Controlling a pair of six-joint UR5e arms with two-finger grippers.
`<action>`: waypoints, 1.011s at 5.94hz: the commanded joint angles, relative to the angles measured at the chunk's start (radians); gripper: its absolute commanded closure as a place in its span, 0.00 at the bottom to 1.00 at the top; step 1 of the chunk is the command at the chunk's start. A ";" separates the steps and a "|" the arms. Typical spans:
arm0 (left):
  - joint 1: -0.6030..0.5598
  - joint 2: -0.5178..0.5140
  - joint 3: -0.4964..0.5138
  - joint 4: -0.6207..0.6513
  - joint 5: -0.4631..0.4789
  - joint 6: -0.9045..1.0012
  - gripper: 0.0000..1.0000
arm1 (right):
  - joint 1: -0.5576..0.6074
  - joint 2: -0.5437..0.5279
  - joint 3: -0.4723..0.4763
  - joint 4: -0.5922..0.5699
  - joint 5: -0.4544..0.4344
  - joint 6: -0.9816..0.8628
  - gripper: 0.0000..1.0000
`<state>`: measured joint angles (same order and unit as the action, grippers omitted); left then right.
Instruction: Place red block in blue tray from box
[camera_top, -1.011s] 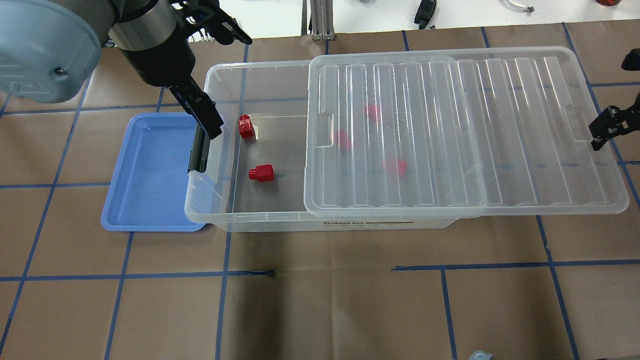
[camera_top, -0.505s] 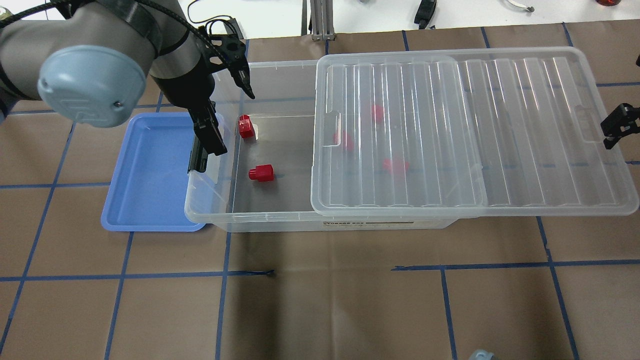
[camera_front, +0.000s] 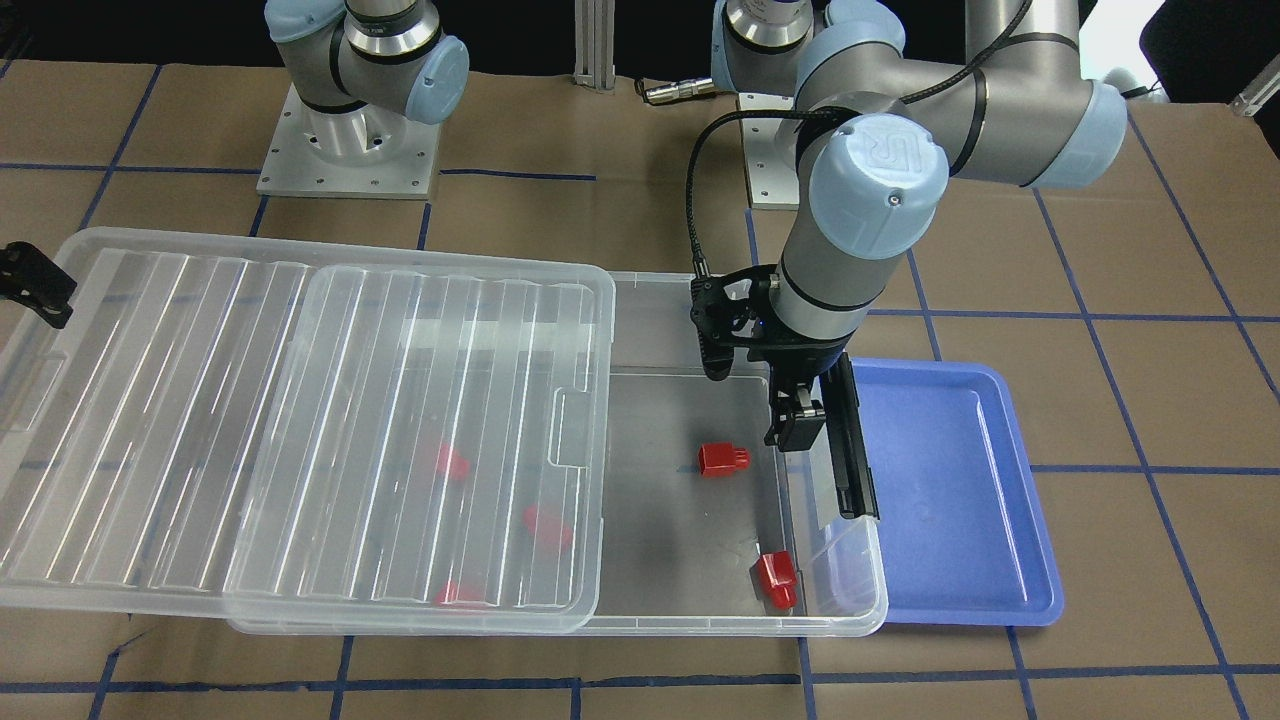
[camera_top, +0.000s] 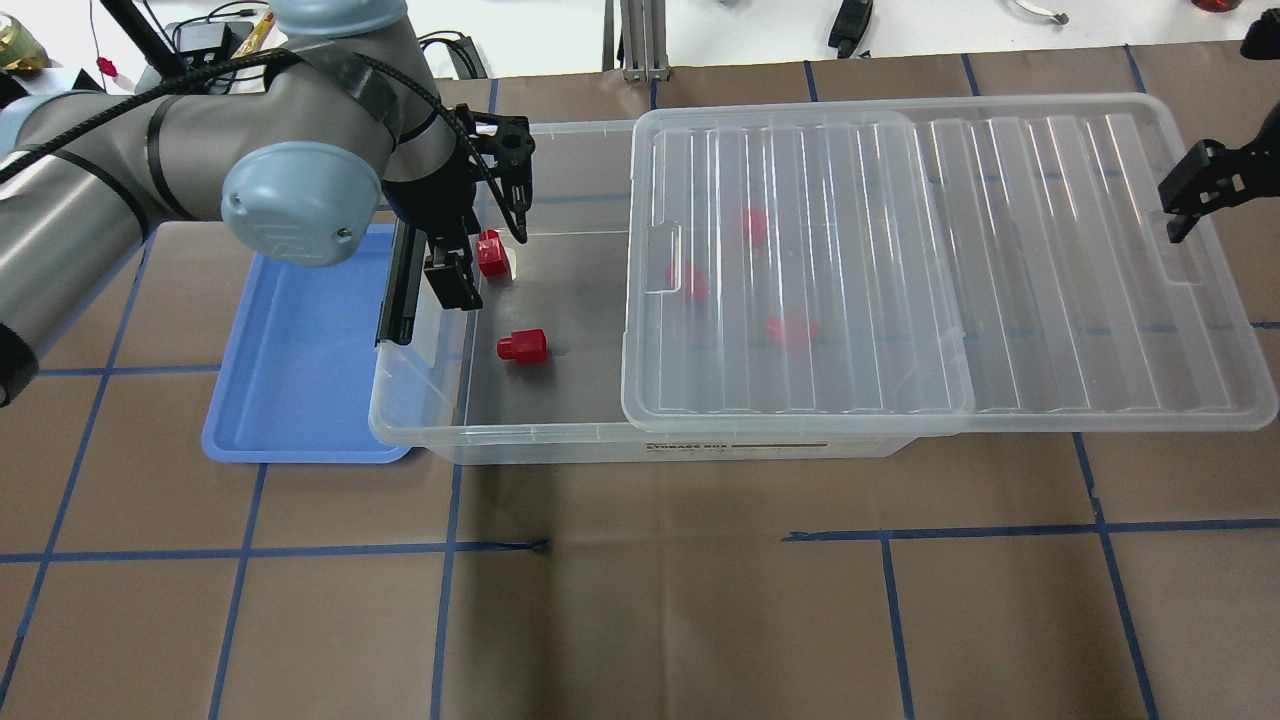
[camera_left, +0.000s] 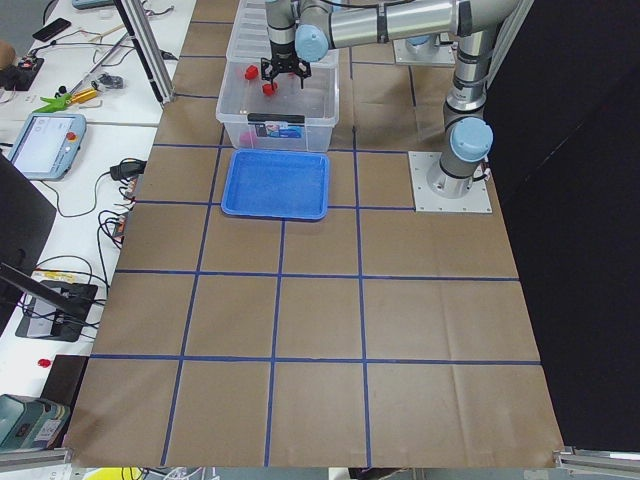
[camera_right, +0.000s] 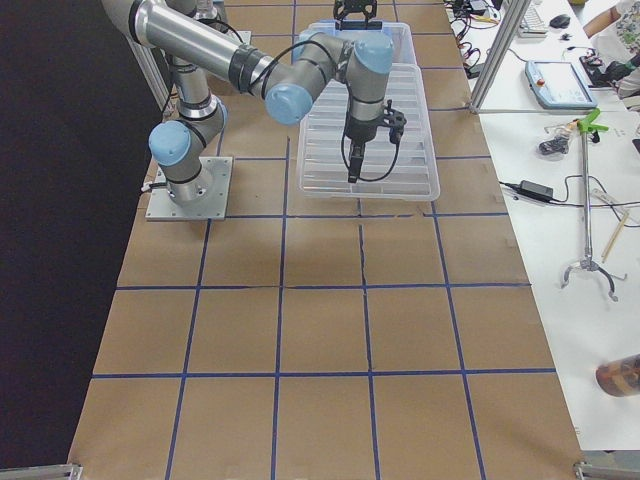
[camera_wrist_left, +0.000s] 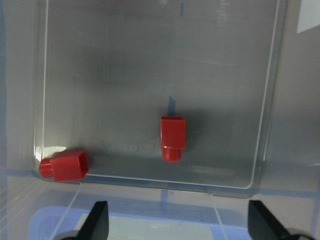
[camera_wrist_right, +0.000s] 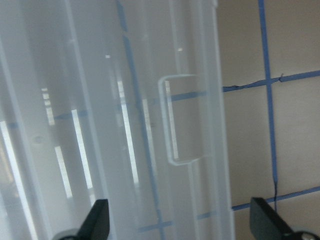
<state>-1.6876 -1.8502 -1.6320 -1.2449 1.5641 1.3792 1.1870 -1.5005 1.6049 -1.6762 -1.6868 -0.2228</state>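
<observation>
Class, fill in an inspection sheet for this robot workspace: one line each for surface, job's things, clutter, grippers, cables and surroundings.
Surface: table covered in brown paper with a blue tape grid.
Job's things: box with its lid lying partway off, one end uncovered; two red blocks in the uncovered end, three more showing through the lid; blue tray empty, at the box's latch end.
Clutter: nothing seen.
Grippers: left gripper open, empty, above the uncovered blocks; right gripper open, empty, over the lid's edge.
Cables: black cable looping down to the left wrist.
Surroundings: side benches with a tablet, tools and wires.
</observation>
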 joint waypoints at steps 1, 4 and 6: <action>-0.009 -0.093 -0.056 0.150 -0.002 0.029 0.03 | 0.164 -0.003 -0.136 0.184 0.082 0.208 0.00; -0.010 -0.203 -0.112 0.286 -0.004 0.028 0.03 | 0.389 -0.003 -0.186 0.234 0.096 0.387 0.00; -0.009 -0.210 -0.153 0.346 -0.004 0.026 0.25 | 0.401 -0.004 -0.183 0.239 0.098 0.387 0.00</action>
<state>-1.6976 -2.0559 -1.7699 -0.9226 1.5593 1.4042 1.5792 -1.5039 1.4215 -1.4394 -1.5904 0.1609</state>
